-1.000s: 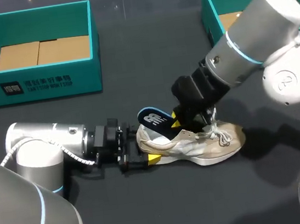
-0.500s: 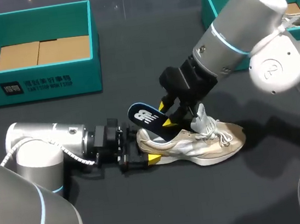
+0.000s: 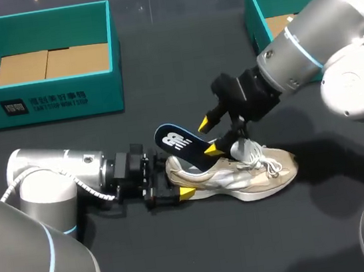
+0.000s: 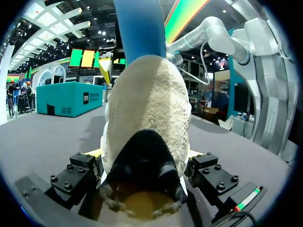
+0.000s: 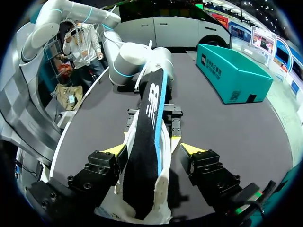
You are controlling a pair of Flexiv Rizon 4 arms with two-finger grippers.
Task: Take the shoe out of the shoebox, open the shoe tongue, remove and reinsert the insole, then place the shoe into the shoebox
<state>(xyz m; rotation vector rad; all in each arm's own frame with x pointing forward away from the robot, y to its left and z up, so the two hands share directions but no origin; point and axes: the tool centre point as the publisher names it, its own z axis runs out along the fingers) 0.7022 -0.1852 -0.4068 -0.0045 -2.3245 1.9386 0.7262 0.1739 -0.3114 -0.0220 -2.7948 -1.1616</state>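
Shoe (image 3: 240, 172) resting on its sole, midway along the tabletop toward the front edge, heel pinched by the left gripper (image 3: 174, 177). Dark insole (image 3: 181, 143) juts from the heel opening. Right gripper (image 3: 209, 136) straddles it, fingers spread, seemingly not touching. Insole step likely in hand; next, grip the insole firmly. Teal shoebox (image 3: 50, 103) sits at the far left corner.
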